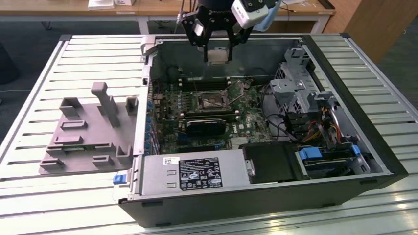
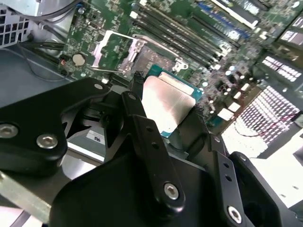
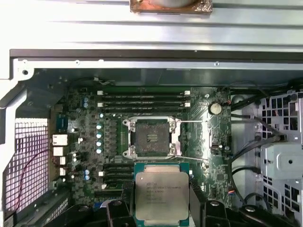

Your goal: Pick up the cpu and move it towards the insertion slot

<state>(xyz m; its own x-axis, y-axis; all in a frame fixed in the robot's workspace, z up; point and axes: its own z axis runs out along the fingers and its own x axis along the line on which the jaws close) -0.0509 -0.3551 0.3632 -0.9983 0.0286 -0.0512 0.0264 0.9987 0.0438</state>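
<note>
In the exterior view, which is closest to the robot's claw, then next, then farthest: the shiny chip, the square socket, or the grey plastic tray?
1. The cpu, held in the end effector above the case.
2. The insertion slot, on the board inside the case.
3. The grey tray, outside the case on the exterior view's left.

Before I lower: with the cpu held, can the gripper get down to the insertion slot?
Probably yes. The gripper holds the cpu above the open case, and the insertion slot lies uncovered, nothing over it.

A slatted metal table (image 1: pixel 39 98) bears an open computer case (image 1: pixel 261 200) and a grey fixture (image 1: pixel 88 134)
</note>
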